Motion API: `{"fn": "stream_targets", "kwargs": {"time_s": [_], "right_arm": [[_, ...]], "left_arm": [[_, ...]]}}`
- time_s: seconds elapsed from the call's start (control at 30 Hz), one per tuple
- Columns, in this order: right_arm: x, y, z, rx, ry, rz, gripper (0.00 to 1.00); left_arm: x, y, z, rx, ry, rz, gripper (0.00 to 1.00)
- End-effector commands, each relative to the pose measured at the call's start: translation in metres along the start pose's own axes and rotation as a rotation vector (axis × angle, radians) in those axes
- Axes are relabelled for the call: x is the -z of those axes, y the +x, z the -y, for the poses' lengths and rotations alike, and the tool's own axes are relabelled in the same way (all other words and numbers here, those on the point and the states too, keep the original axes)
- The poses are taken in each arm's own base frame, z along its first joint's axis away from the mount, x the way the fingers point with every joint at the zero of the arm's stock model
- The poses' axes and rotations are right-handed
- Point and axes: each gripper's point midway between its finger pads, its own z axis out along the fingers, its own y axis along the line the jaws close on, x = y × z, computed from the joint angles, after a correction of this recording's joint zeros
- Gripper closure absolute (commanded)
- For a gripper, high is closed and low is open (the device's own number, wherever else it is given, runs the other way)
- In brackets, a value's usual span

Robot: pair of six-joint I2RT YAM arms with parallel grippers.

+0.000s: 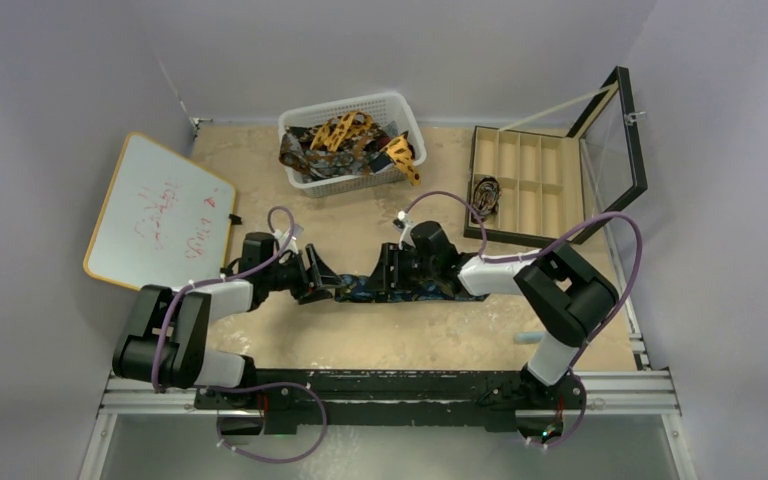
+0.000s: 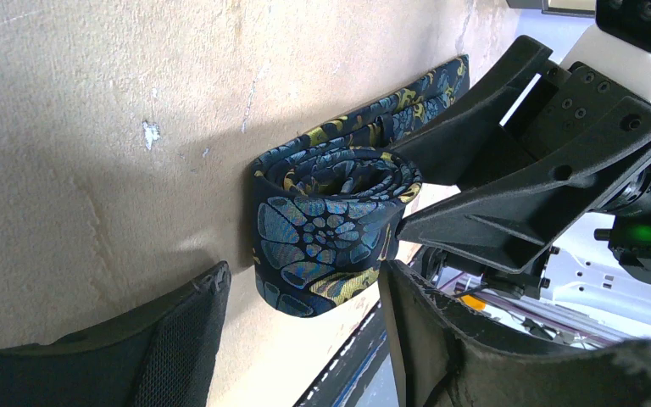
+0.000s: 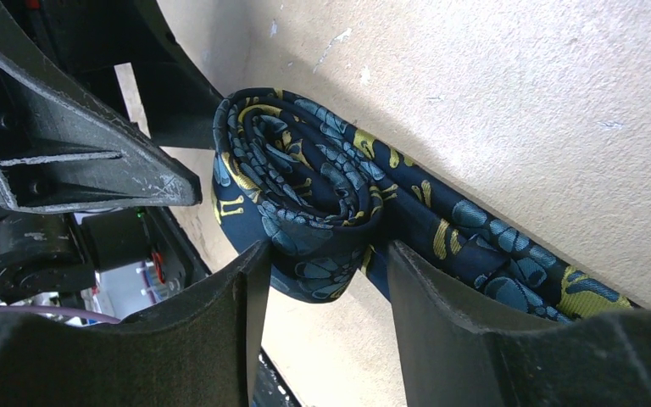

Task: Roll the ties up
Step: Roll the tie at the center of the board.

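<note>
A dark navy tie with blue-gold print [image 1: 360, 286] lies on the table between my two grippers, one end wound into a roll [image 2: 331, 222] and its flat tail [image 3: 492, 246] running off to the right. My left gripper [image 2: 305, 280] is open, its fingers on either side of the near end of the roll; it also shows in the top view [image 1: 317, 277]. My right gripper [image 3: 326, 254] straddles the roll [image 3: 297, 182] with both fingers touching it; it also shows in the top view [image 1: 388, 270]. More ties, orange-yellow [image 1: 345, 130] and dark brown [image 1: 300, 155], lie in the basket.
A white mesh basket [image 1: 340, 104] stands at the back centre. A black compartment box [image 1: 525, 185] with its glass lid [image 1: 615, 140] raised is at the back right, with a dark bundle [image 1: 485, 192] in one slot. A whiteboard [image 1: 160, 210] lies at the left.
</note>
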Motion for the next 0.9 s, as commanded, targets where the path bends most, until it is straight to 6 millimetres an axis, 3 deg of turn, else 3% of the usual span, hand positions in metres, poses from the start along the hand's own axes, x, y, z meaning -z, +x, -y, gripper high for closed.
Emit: {"fn": "stream_targets", "kwargs": {"time_s": [0.0, 0.23, 0.37, 0.6, 0.87], "right_arm": [[0.007, -0.012, -0.018, 0.018, -0.035, 0.017, 0.44], [0.007, -0.015, -0.017, 0.015, -0.036, 0.030, 0.47], [0.002, -0.017, -0.008, -0.001, -0.007, 0.027, 0.54], [-0.014, 0.001, 0.025, -0.065, 0.070, -0.058, 0.65], [-0.020, 0.008, 0.030, -0.076, 0.066, -0.090, 0.66]], "left_arm": [[-0.001, -0.008, 0.012, -0.070, 0.044, 0.012, 0.37], [0.000, -0.008, 0.012, -0.072, 0.050, 0.008, 0.37], [-0.001, -0.007, 0.012, -0.075, 0.056, 0.010, 0.37], [-0.006, -0.009, 0.013, -0.067, 0.084, 0.016, 0.37], [-0.010, -0.014, 0.011, -0.066, 0.072, 0.040, 0.37]]}}
